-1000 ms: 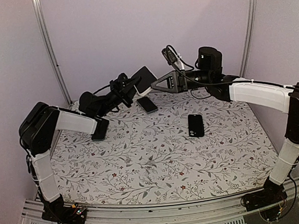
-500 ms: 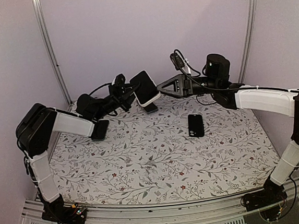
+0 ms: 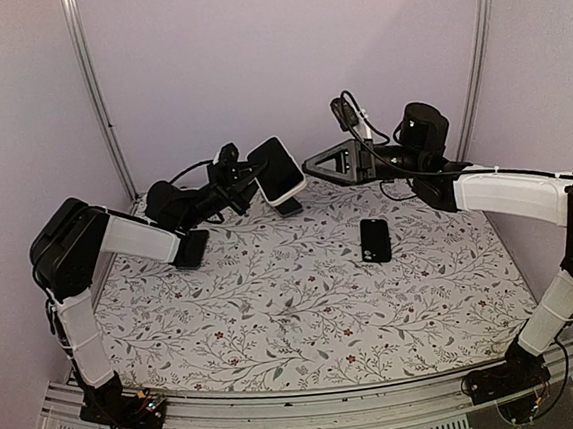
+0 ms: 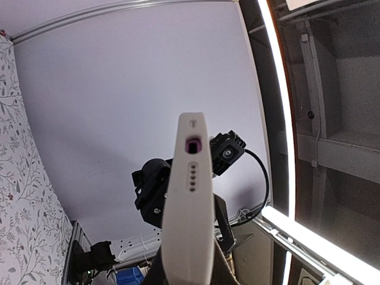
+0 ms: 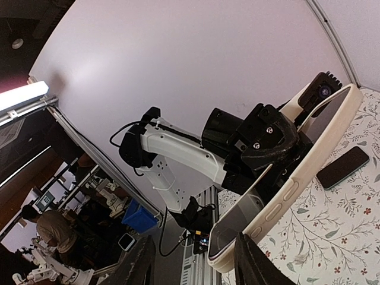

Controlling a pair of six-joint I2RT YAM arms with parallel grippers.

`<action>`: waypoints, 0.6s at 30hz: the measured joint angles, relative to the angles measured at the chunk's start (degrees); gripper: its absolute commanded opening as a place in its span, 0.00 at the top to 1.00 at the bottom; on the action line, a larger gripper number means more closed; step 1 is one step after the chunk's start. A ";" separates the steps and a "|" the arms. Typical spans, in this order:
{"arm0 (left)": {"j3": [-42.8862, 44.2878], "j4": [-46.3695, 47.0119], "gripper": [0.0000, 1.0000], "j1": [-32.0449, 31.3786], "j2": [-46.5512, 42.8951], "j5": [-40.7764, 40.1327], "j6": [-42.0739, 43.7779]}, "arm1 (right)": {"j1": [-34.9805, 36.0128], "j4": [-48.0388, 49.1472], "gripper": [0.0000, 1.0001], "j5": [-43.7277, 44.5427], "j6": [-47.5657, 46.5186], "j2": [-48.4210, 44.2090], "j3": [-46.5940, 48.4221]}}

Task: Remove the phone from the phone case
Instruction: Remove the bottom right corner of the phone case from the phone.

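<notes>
The phone (image 5: pixel 234 222), dark screen showing, sits in a white phone case (image 5: pixel 274 211) held up in the air over the back of the table. My left gripper (image 3: pixel 260 174) is shut on the case (image 3: pixel 279 171) from its left end. In the left wrist view the case (image 4: pixel 189 208) appears edge-on, port end up. My right gripper (image 3: pixel 310 162) is open just right of the case. In the right wrist view its fingers (image 5: pixel 142 264) stand apart, and the case's lower corner lies between them, close to the right finger.
A black phone (image 3: pixel 375 240) lies flat on the floral table mat (image 3: pixel 275 316) at centre right. Another dark phone (image 3: pixel 288 205) lies under the raised case, also seen in the right wrist view (image 5: pixel 343 168). A third dark slab (image 3: pixel 191 248) lies under my left forearm.
My left gripper has turned the cased phone so that its white-rimmed face shows, and lowered it slightly. My right arm has drawn back a little to the right.
</notes>
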 measured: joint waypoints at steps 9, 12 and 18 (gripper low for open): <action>0.00 0.00 1.00 0.42 0.00 -0.63 -0.07 | -1.05 -2.99 0.51 5.09 -1.31 -0.98 -3.69; 0.00 0.00 1.00 0.57 0.00 -0.72 -0.07 | -1.18 -3.54 0.51 5.31 -1.68 -1.03 -3.69; 0.00 0.00 1.00 0.59 0.00 -0.76 -0.07 | 0.20 -4.48 0.54 4.96 -2.40 -1.01 -2.54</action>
